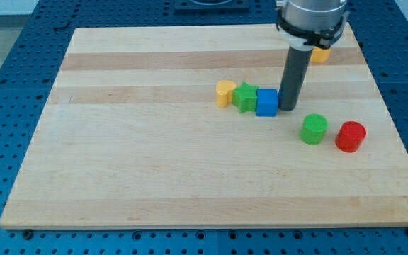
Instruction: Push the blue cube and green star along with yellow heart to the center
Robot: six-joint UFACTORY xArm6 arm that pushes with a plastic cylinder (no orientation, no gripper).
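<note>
My tip (287,108) carries no gripper and presses the blue cube's (266,102) right face. Green star (246,97) and yellow heart (224,93) adjoin leftward. Row sits slightly right of centre; short push remains.

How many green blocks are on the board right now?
2. The green star sits in the row between the yellow heart and the blue cube; the green cylinder stands apart toward the view's right, beside the red cylinder. None looks hidden.
</note>
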